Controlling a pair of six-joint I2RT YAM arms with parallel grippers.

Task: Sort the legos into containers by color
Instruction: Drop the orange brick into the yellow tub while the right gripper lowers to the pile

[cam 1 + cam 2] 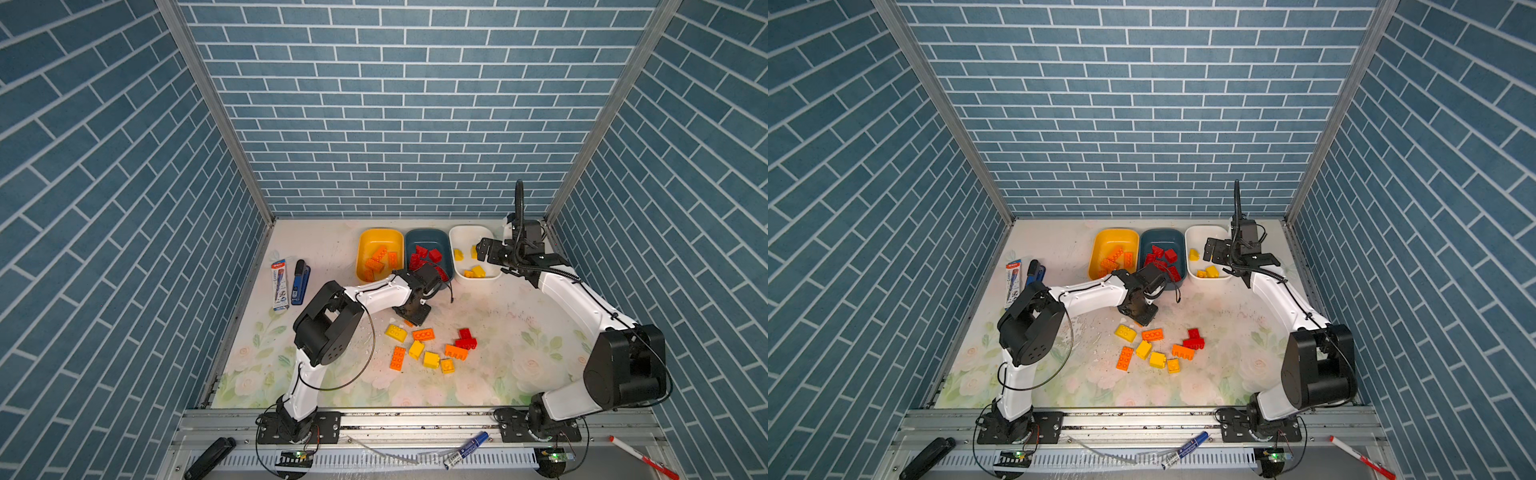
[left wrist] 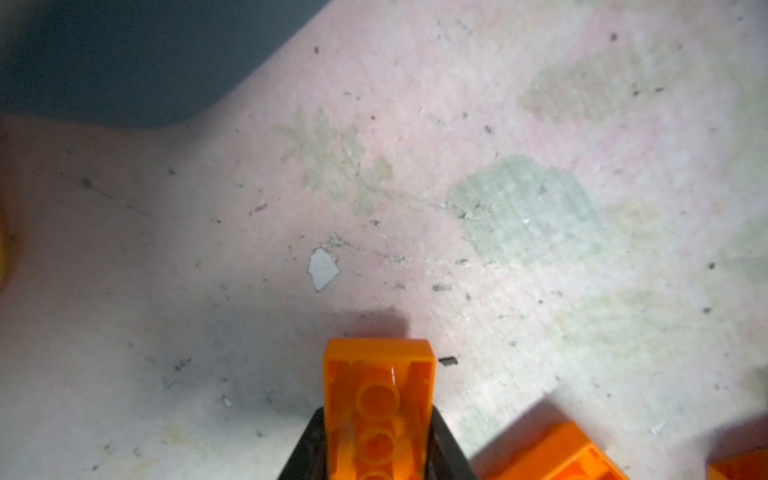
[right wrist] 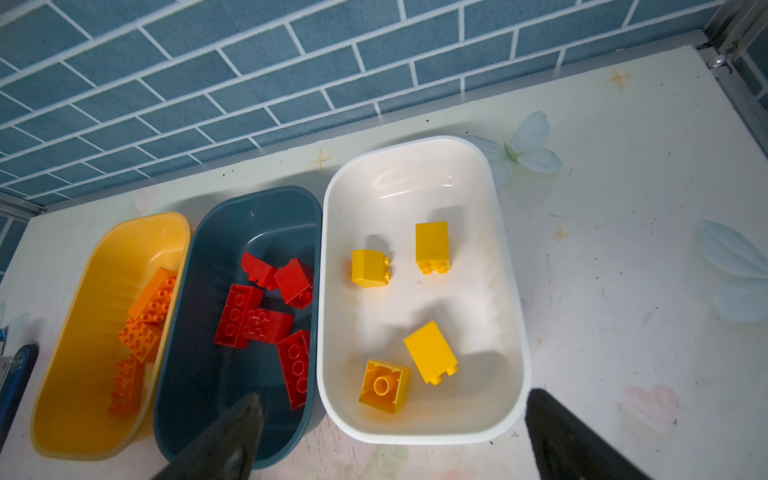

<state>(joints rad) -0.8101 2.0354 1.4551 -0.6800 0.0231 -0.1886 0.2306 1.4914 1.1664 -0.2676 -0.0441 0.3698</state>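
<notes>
We pinch an orange lego [image 2: 378, 386] in our left gripper [image 2: 378, 451] near the counter's [image 1: 519, 316] centre, bound by its colour, we judge, for the yellow tub [image 1: 380, 239] at eleven o'clock, while our right gripper [image 3: 395, 411] hangs wide and empty over the white tub [image 3: 415, 195] at one o'clock.
</notes>
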